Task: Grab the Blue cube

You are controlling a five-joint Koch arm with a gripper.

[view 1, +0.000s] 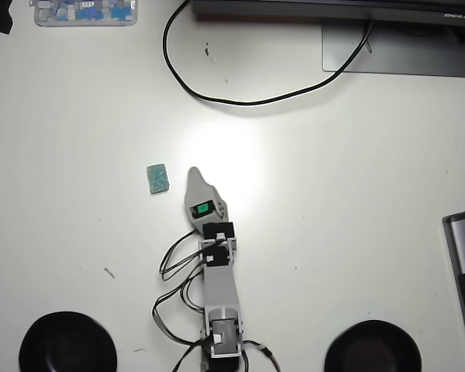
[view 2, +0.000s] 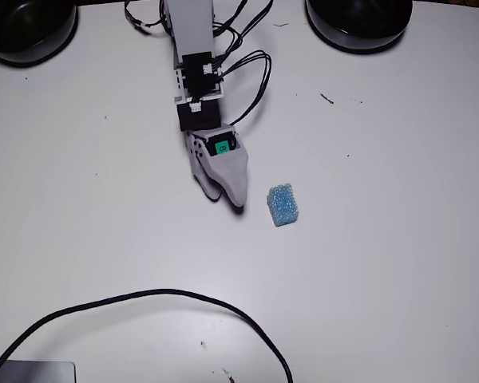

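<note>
Overhead view: small teal-blue speckled cube (view 1: 158,178) alone mid-bench, just left of the grey pointed hand (view 1: 192,173), apart.

Fixed view: cube (view 2: 283,204) just right of the hand (view 2: 226,197); jaws seemingly slightly parted, holding nothing.

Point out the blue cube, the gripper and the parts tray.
Blue cube (view 2: 283,204): fixed view, middle of its speckled top.
Gripper (view 2: 226,195): fixed view, between the fingers' tips.
Parts tray (view 1: 85,22): overhead view, its clear front rim.
</note>
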